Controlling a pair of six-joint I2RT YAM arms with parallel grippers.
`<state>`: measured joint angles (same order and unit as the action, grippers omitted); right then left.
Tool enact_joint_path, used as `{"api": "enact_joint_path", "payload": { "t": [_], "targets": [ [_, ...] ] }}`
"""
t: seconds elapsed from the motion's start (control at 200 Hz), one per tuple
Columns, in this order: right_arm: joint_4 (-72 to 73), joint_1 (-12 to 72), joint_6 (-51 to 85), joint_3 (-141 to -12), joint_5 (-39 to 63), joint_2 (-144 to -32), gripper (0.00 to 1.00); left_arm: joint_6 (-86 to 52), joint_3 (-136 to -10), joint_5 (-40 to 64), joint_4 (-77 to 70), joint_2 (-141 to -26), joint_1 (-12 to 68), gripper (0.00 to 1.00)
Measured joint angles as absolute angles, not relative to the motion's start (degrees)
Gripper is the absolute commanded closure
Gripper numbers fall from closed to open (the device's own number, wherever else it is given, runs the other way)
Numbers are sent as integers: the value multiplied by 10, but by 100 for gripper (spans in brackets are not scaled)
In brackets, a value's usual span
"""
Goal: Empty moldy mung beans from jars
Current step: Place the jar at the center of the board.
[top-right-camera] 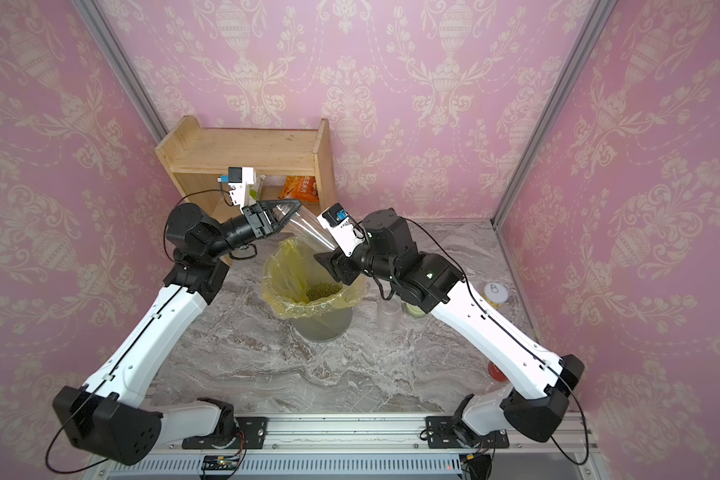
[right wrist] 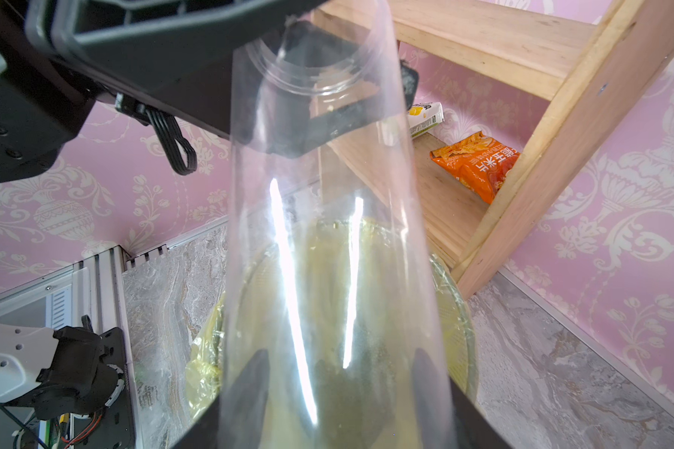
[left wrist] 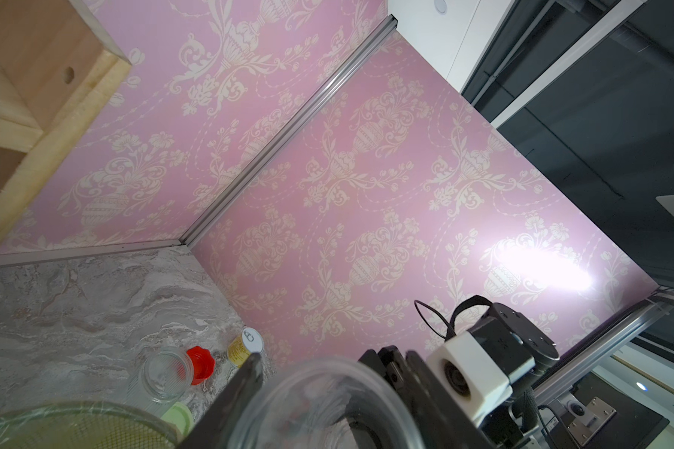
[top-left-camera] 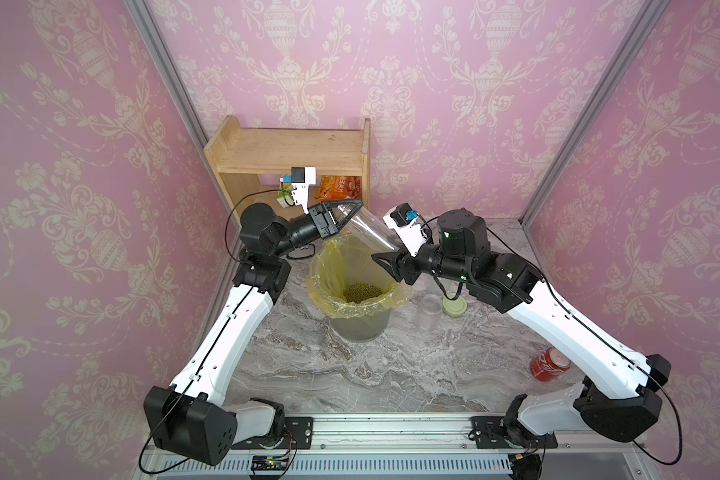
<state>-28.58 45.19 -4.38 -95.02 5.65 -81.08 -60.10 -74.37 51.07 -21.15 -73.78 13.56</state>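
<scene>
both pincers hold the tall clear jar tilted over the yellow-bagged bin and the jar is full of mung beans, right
Not quite: the tall clear jar looks empty, as the right wrist view shows straight through it. The mung beans lie in the yellow-bagged bin. Also, only the left pincer holds the jar tilted over the bin.

In both top views the light is bright, diffuse and overhead, leaving only soft shadows on the table [top-left-camera: 391, 374]; detail is slightly soft, and straight lines lean outward toward the corners. In the left wrist view a blown-out glare patch sits on the wall [left wrist: 537, 272], and the near clear jar [left wrist: 320, 404] is out of focus. In the right wrist view two white reflection streaks run along that jar, which hazes whatever lies behind it.
</scene>
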Motion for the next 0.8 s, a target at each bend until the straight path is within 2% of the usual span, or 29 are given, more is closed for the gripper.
{"api": "enact_joint_path", "payload": {
  "t": [0.21, 0.285, 0.38, 0.495, 0.675, 0.8],
  "targets": [
    [-290, 452, -50, -950, 56, -811, 40, -600, -744, 514, -207, -738, 136, 60],
    [-290, 452, -49, -950, 53, -811, 33, -599, -744, 514, -205, -738, 136, 60],
    [-289, 446, -45, -950, 32, -811, 18, -594, -745, 520, -203, -738, 135, 60],
    [-289, 439, -40, -950, 20, -812, 7, -585, -745, 524, -187, -738, 133, 60],
    [-276, 439, -38, -938, 17, -812, 0, -572, -747, 529, -165, -736, 124, 60],
    [-272, 438, -34, -929, 14, -812, 0, -565, -750, 528, -159, -735, 120, 61]
  ]
}}
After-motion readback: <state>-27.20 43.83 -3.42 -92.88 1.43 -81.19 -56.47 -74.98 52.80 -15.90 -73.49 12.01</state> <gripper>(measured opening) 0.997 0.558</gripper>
